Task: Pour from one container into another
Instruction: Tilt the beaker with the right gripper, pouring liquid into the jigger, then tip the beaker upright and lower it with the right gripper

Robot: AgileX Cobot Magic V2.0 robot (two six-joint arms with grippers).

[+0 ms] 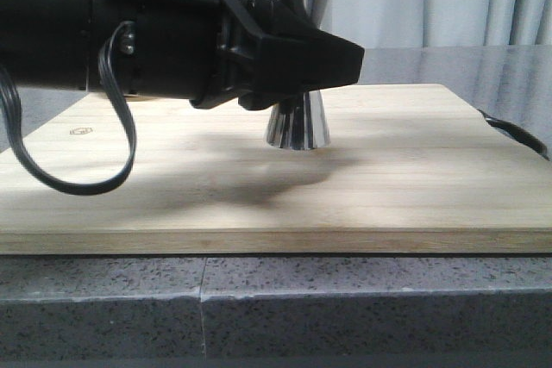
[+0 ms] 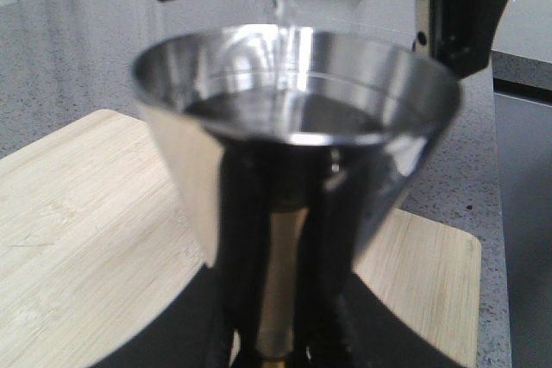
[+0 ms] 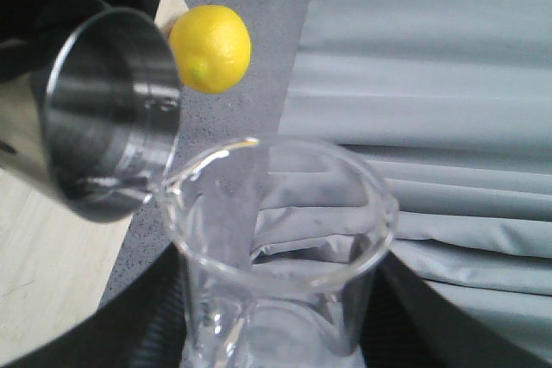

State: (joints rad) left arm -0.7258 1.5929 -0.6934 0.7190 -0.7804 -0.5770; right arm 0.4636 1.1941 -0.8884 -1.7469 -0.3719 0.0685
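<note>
The big black left arm (image 1: 172, 32) fills the space over the left and middle of the board (image 1: 388, 178), so nothing can pass there. The jigger (image 1: 297, 122) stands under it in the middle. The beaker (image 3: 276, 239) hangs tipped just above the jigger's rim. A lemon (image 3: 210, 47) sits near on the counter. The board's front and right side are open.

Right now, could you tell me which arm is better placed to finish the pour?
The right arm. Its gripper holds the glass beaker, tipped with its spout over the steel jigger, and liquid is running into the cup. The left gripper only steadies the jigger at its waist.
</note>
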